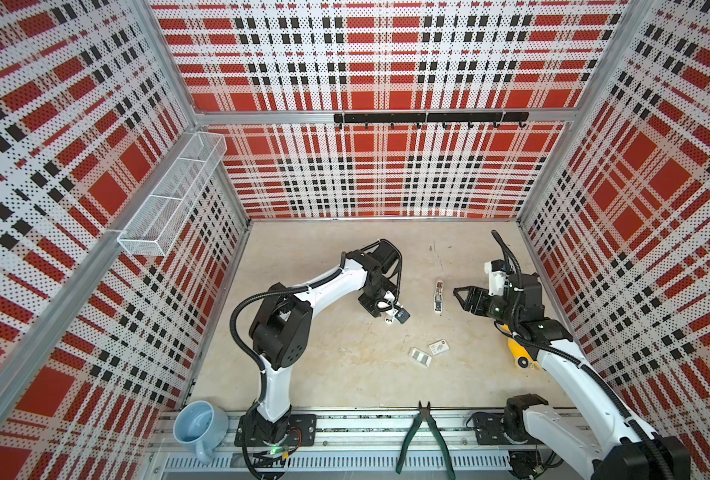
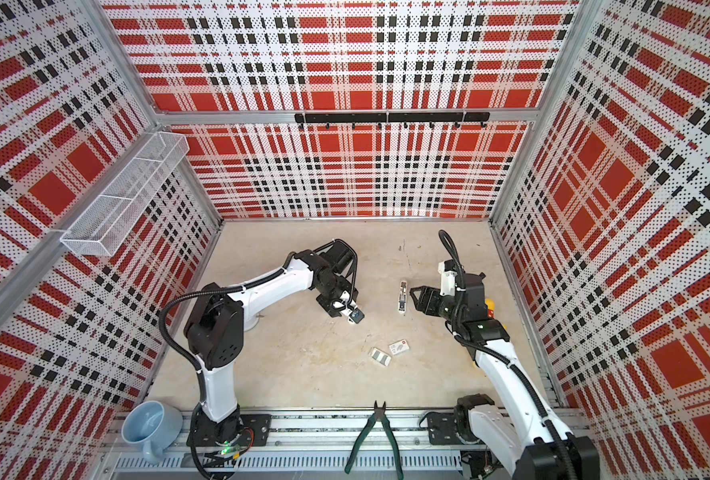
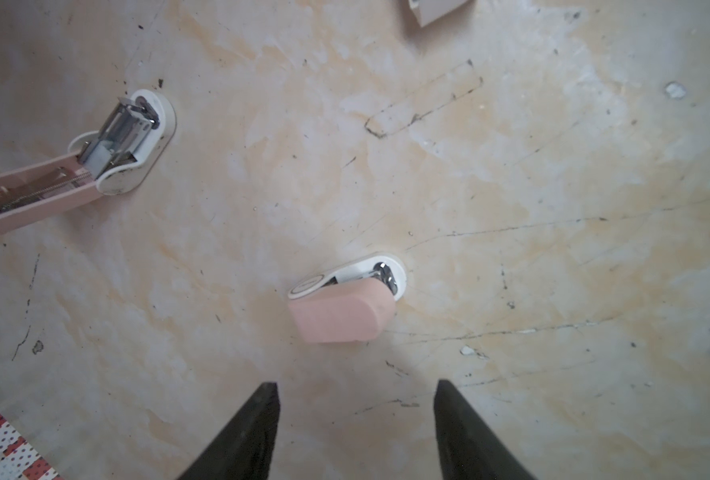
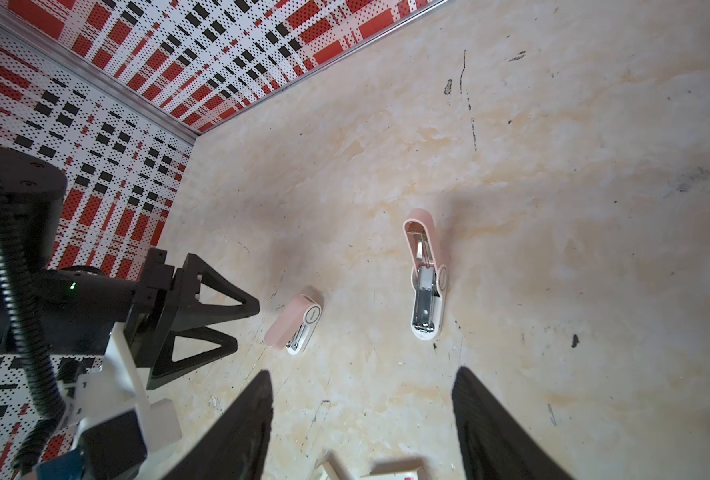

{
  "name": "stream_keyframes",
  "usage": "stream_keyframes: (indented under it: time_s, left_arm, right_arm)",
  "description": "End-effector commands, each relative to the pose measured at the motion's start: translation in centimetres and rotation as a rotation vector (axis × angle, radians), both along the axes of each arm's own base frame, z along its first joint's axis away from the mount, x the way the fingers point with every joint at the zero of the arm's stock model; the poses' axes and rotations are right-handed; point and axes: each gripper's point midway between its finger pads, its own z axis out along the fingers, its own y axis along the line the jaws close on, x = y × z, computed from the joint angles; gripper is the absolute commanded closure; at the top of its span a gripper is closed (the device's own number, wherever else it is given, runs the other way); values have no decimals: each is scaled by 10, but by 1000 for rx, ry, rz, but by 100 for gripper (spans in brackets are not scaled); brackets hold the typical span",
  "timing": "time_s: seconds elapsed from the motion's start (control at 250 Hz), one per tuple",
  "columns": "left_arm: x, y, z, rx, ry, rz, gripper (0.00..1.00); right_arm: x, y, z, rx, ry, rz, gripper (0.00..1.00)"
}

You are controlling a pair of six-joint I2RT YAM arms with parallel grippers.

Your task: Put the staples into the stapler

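Note:
A pink-and-white stapler (image 1: 438, 296) (image 2: 402, 296) lies open on the floor, its lid swung back and its metal magazine (image 4: 426, 299) bare. A second, closed pink stapler (image 3: 345, 305) (image 4: 295, 324) lies just ahead of my left gripper (image 3: 357, 388), which is open and holds nothing. My right gripper (image 4: 361, 374) (image 1: 460, 300) is also open and empty, hovering just right of the open stapler. The staples (image 1: 421, 356) (image 2: 380, 356) lie as grey strips in a small tray nearer the front, beside a white sleeve (image 1: 438, 347) with a red mark.
Green pliers (image 1: 426, 436) lie on the front rail and a blue mug (image 1: 199, 424) stands at its left end. A yellow object (image 1: 519, 353) lies under my right arm. A wire basket (image 1: 170, 199) hangs on the left wall.

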Motion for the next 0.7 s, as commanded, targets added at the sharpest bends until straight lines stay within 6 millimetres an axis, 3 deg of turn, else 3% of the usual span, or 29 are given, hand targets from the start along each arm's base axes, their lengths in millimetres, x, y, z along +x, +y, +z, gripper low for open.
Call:
stream_keyframes:
  time_s: [0.0, 0.232, 0.388, 0.536, 0.696]
  left_arm:
    - [9, -3, 4, 42, -280, -826, 37]
    - [10, -4, -2, 29, -269, -867, 37]
    - [10, -3, 3, -1, -256, -811, 37]
    - [22, -24, 32, -87, -249, -487, 37]
    - [55, -39, 76, -202, -224, 11, 37]
  right_arm:
    - [4, 3, 10, 27, -49, 15, 30]
    - [5, 1, 1, 28, -31, 8, 30]
    - [4, 14, 6, 119, -13, 50, 30]
    - [2, 18, 6, 142, 56, 56, 31]
    - [0, 31, 5, 171, 112, 69, 31]
